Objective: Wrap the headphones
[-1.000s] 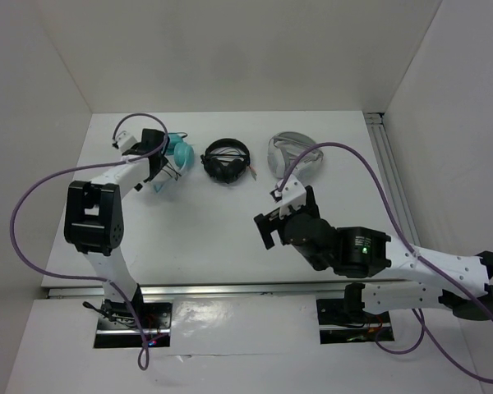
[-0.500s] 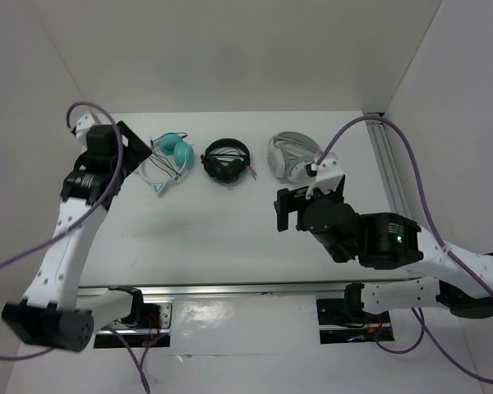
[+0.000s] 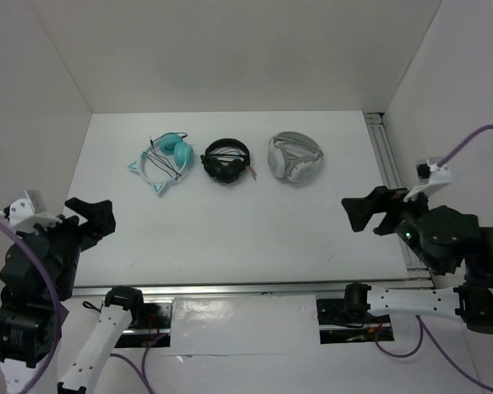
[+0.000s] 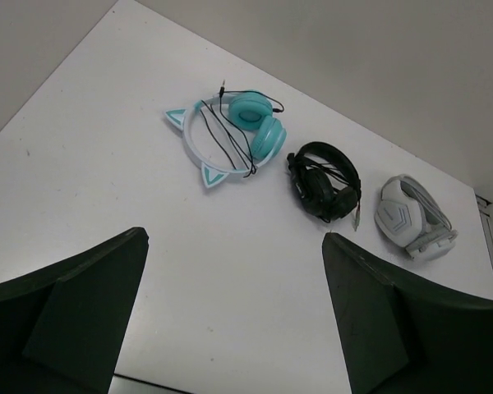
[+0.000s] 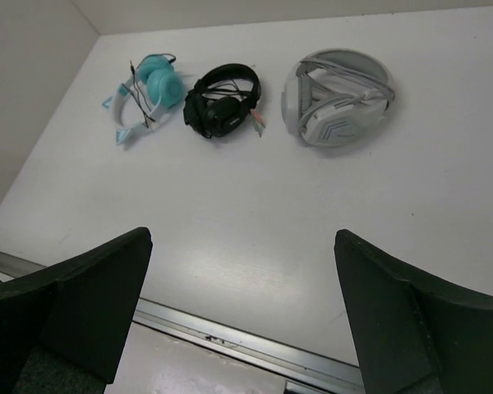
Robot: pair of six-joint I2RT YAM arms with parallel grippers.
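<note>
Left gripper [image 4: 234,240] and right gripper [image 5: 242,236] are both standing spread, pinching nothing. The headphones [image 4: 267,138] are lying well ahead of the left gripper, and ahead-left of the right. Their cable [image 4: 222,135] is draping loosely across the headband. Judging: neither arm is engaging; any further wrapping is calling for a long forward reach to the cable. No brand or writing is showing legibly.

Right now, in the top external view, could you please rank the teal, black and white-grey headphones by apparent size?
1. teal headphones, widest spread, though only narrowly.
2. white-grey headphones.
3. black headphones.
All lie about equally far from the camera.
</note>
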